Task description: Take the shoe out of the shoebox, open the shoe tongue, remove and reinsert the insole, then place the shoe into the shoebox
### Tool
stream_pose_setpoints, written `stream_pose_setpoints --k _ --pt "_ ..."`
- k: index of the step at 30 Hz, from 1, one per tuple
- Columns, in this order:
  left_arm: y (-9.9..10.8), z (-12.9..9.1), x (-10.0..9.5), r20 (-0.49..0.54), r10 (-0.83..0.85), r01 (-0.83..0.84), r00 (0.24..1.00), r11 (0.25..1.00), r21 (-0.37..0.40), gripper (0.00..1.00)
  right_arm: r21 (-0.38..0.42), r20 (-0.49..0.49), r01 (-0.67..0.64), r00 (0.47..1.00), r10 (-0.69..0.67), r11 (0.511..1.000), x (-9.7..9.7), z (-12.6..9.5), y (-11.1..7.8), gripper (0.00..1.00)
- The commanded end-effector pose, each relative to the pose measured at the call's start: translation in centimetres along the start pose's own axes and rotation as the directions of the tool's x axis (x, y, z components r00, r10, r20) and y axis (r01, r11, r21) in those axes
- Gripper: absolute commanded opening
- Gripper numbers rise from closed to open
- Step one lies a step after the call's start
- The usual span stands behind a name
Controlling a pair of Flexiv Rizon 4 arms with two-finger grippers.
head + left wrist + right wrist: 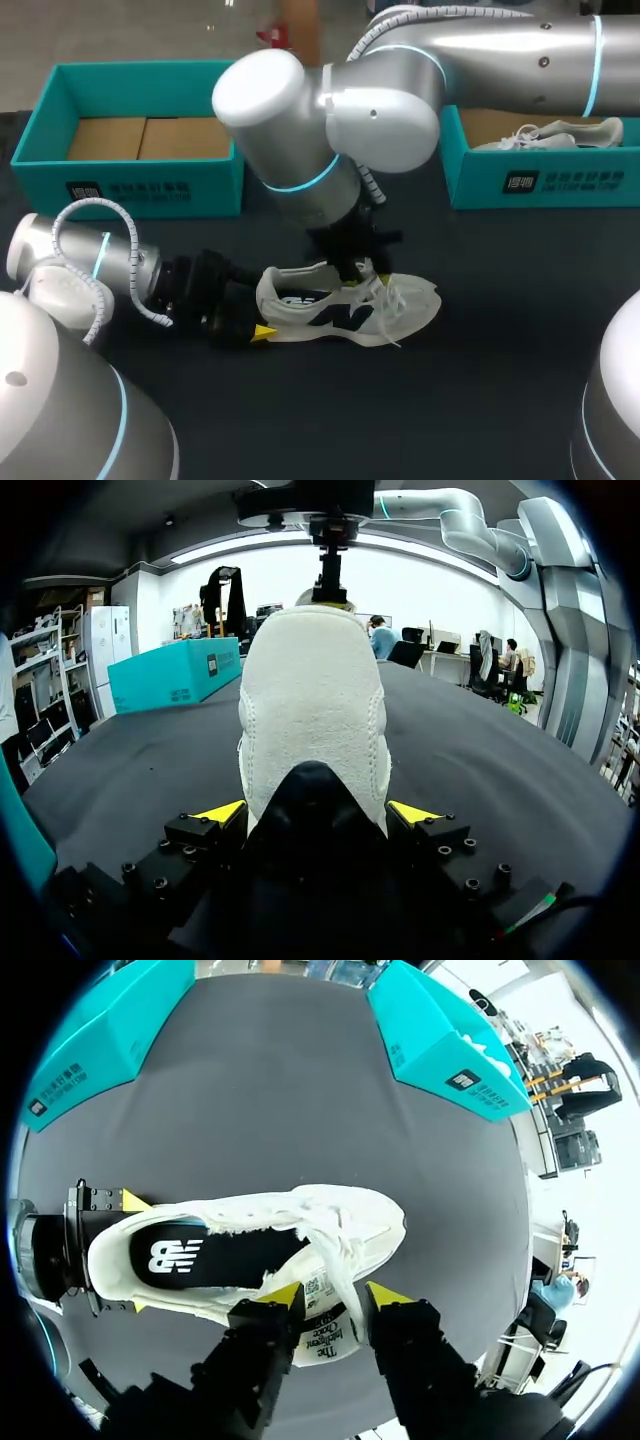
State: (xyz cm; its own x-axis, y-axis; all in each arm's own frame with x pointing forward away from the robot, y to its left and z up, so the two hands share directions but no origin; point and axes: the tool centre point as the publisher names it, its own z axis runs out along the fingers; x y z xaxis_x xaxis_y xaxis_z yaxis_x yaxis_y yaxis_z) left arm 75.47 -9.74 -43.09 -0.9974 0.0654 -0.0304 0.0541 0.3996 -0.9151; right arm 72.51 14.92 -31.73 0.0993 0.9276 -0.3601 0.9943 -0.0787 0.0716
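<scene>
Left end effector [317, 813] gripping shoe [345, 310], right end effector [333, 1298] pinching tongue [321, 1340]

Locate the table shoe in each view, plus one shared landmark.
Head view: shoe mid-table, left gripper at its heel, right gripper over its tongue.
Left wrist view: its heel between the left gripper fingers.
Right wrist view: shoe ahead of the right gripper, tongue between its fingers.
Landmark: left gripper at the heel, in all three.
</scene>
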Motion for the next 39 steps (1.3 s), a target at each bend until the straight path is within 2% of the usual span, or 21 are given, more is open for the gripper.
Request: stream_pose_setpoints --k 1,16,23,24,25,26,27,32,35,37,39 --pt "0.3 0.1 0.0 0.002 0.001 -0.001 1.0 1.0 0.0 0.0 -0.012 -0.002 -0.253 0.967 0.253 0.967 -0.7 -0.4 -0.2 0.0" --pt "0.3 0.1 0.0 0.002 0.001 -0.001 1.0 1.0 0.0 0.0 0.02 -0.005 -0.281 0.96 0.281 0.96 -3.8 1.0 1.6 0.0" --pt "0.3 0.1 0.0 0.002 0.001 -0.001 1.0 1.0 0.0 0.0 0.048 -0.015 -0.274 0.961 0.275 0.96 -4.1 1.5 2.0 0.0" --pt "0.3 0.1 0.0 0.002 0.001 -0.001 1.0 1.0 0.0 0.0 0.055 -0.017 -0.266 0.963 0.267 0.962 -4.0 1.5 2.1 0.07" --pt "0.3 0.1 0.0 0.002 0.001 -0.001 1.0 1.0 0.0 0.0 0.057 -0.026 -0.253 0.967 0.255 0.966 -3.7 1.4 2.2 0.33" --pt "0.3 0.1 0.0 0.002 0.001 -0.001 1.0 1.0 0.0 0.0 0.055 -0.031 -0.233 0.972 0.235 0.971 -3.5 1.1 2.2 0.49" --pt "0.3 0.1 0.0 0.002 0.001 -0.001 1.0 1.0 0.0 0.0 0.053 -0.025 -0.214 0.976 0.216 0.975 -3.2 0.7 2.2 1.0" --pt "0.3 0.1 0.0 0.002 0.001 -0.001 1.0 1.0 0.0 0.0 0.042 -0.08 -0.013 0.997 0.016 0.999 -2.0 -2.4 2.0 1.0" --pt "0.3 0.1 0.0 0.002 0.001 -0.001 1.0 1.0 0.0 0.0 -0.055 -0.103 0.189 0.976 -0.193 0.981 -1.0 -5.5 1.8 1.0" --pt "0.3 0.1 0.0 0.002 0.001 -0.001 1.0 1.0 0.0 0.0 -0.155 -0.122 0.363 0.916 -0.383 0.919 -0.2 -7.8 1.5 1.0" --pt "0.3 0.1 0.0 0.002 0.001 -0.001 1.0 1.0 0.0 0.0 -0.27 -0.149 0.546 0.79 -0.594 0.793 0.8 -9.5 1.2 1.0"
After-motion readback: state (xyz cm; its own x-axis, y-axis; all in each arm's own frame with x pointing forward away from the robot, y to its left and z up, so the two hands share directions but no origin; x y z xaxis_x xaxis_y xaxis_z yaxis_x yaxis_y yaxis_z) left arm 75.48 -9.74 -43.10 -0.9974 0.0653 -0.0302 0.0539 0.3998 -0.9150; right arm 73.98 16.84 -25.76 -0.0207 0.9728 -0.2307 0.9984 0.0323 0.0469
